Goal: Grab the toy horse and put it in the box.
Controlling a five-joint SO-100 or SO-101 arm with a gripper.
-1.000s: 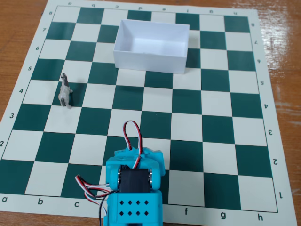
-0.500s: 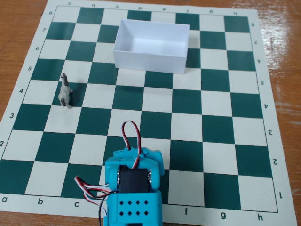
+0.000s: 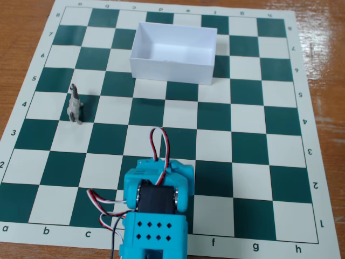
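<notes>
The toy horse point(image 3: 75, 104) is a tiny grey figurine standing upright on the left side of the chessboard, around rows 4 and 5. The box point(image 3: 173, 69) is white, open-topped and empty, at the far middle of the board. My blue arm rises from the near edge, and its gripper end point(image 3: 161, 171) points down over the board's near middle. It is well apart from both the horse and the box. The arm's own body hides the fingers, so I cannot tell how the jaws stand. Nothing shows in the gripper.
The green and white chessboard mat point(image 3: 259, 135) lies on a wooden table point(image 3: 323, 32). Red, white and black wires point(image 3: 156, 143) loop above the arm's wrist and out to its left.
</notes>
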